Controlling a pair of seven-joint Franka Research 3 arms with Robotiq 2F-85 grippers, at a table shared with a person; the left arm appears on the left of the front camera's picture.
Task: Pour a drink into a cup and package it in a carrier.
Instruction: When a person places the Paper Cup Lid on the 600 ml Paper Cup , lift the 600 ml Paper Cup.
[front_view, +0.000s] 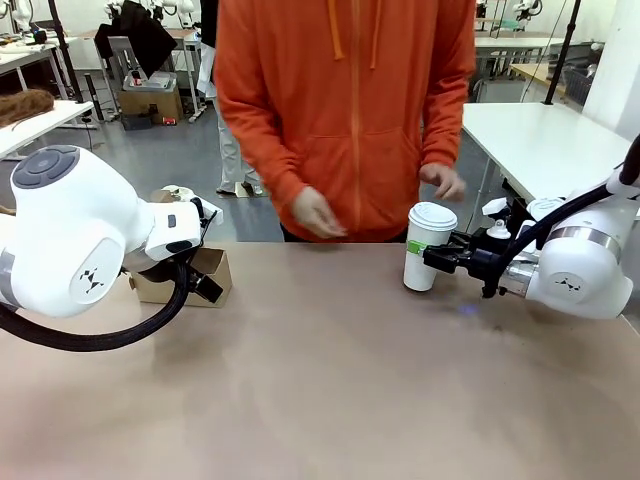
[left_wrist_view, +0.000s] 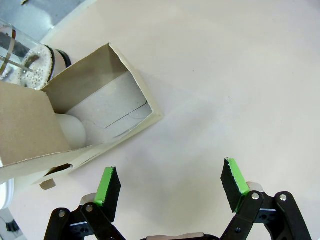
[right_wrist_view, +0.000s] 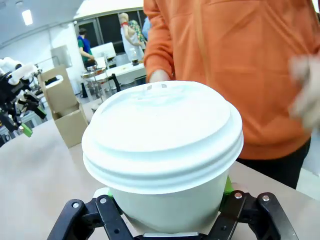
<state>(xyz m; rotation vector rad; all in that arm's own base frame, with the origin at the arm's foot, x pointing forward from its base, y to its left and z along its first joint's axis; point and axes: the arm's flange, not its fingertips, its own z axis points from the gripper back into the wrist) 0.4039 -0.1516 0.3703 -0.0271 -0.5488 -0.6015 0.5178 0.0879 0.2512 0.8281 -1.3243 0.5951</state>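
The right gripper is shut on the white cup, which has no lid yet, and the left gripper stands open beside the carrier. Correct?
Not quite. The cup does have a lid, white and domed; the right wrist view shows it plainly. The rest holds: the right gripper is shut on the cup and the left gripper stands open beside the carrier.

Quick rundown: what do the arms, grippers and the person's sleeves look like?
White rounded shells with small dark logos on left arm and right arm; black cable along the left. On left gripper and right gripper, black linkages, green pads. Person wears orange hoodie sleeves.
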